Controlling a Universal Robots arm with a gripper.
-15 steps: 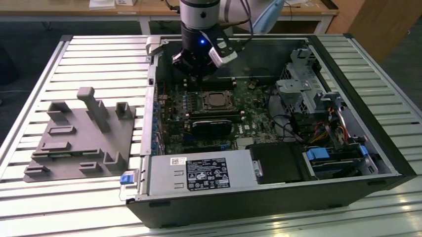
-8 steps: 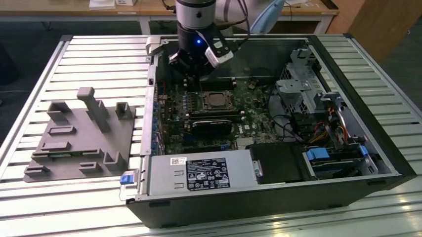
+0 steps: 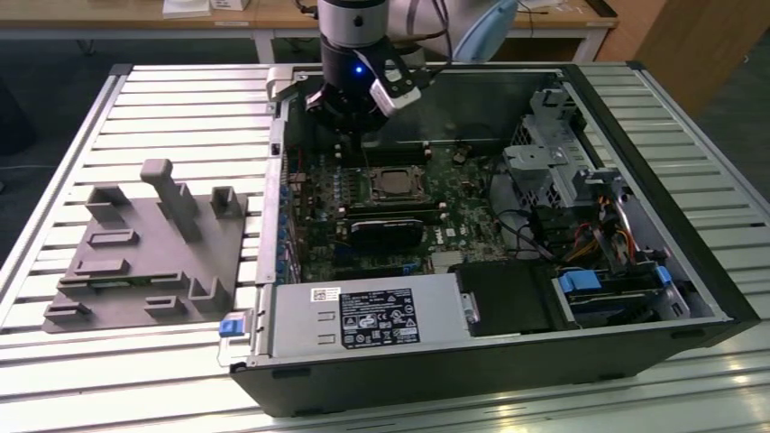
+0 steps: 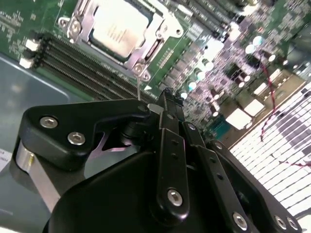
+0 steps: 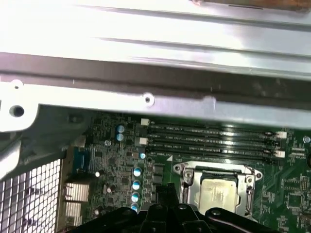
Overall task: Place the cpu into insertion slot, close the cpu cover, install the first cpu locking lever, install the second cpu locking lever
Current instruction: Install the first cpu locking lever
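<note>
Case (image 3: pixel 481 379) holds green motherboard (image 3: pixel 316 245); I see square silvery cpu (image 4: pixel 116 29) socketed under metal-frame cpu cover (image 4: pixel 146 48), closed fingers (image 4: pixel 171 121) at its exterior-view eleven o'clock.

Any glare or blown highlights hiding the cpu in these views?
First wrist view: the case rail is blown out to white, while the cpu is evenly lit. Second wrist view: glare washes out the board components, but the cpu top stays readable. Exterior view: bright streaks run across the slatted table, and the case interior is darker.
</note>
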